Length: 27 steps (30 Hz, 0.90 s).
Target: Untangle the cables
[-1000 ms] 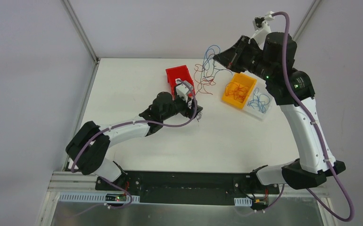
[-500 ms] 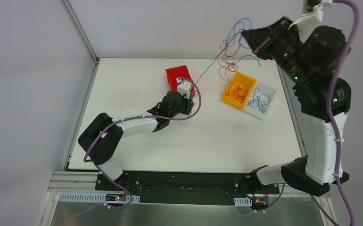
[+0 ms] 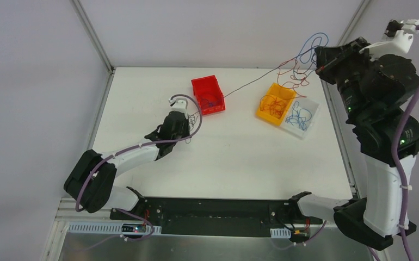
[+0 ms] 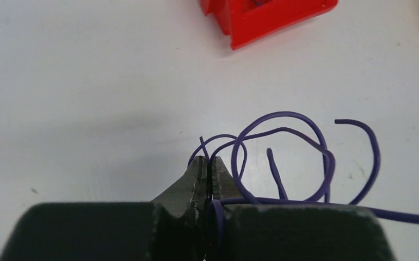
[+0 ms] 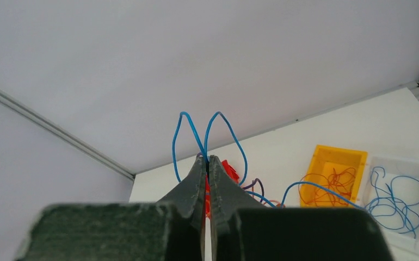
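Evidently light and springy, the cables (image 3: 297, 68) hang tangled at two o'clock, right jaws pinching a blue cable (image 5: 182, 114); left jaws pinch a purple cable (image 4: 278, 113) on the counter (image 3: 251, 157), probably best gripped near its end.

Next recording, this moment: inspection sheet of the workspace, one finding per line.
Surface: white table, a few faint specks.
Job's things: wire bundle of red and blue strands hangs in the air by the right hand; purple wire runs taut from it over the table to the left hand. Red bin holds a few wires, yellow bin orange ones, clear bin blue ones.
Clutter: nothing seen.
Hands: left hand shut on the purple wire, low over the table; right hand shut on a blue wire, raised high.
Cables: lilac arm cables follow both arms.
Surroundings: grey walls, metal frame posts.
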Available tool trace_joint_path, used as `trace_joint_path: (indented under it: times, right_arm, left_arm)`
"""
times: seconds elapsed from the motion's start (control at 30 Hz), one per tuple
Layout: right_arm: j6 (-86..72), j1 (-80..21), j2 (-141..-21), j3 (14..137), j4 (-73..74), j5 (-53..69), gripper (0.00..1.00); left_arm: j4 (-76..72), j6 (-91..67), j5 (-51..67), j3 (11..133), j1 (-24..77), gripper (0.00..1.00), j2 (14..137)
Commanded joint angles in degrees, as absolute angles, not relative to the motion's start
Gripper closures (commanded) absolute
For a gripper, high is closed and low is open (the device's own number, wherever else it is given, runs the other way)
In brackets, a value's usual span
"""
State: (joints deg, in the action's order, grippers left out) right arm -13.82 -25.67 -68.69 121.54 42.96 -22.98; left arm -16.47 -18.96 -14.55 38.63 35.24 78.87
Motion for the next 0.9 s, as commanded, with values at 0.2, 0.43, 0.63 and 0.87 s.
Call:
trace_joint_path:
  times: [0.2,0.43,0.63,0.87]
  right_arm:
    - [-8.46,-25.08,-66.54,116.56,40.83,-42.01,1.00]
    - [-9.72,-25.02,-61.78,105.55,41.58,-39.89,1.00]
    - [-15.16,-25.01,-60.00,89.90,43.05,-20.08,0.97]
    - [-13.09,-26.72,-63.41,72.97,36.05,6.02,0.48]
  left_arm:
    - [-6.22,-30.38,-16.96,33.58,24.36,1.00,74.03]
    - [-4.67,-27.65,-11.63,34.25,21.80,0.94,70.49]
    - [-1.70,-23.68,-6.25,37.76,21.86,0.90,69.80]
    - [2.80,-19.04,5.81,42.35,24.08,0.85,67.54]
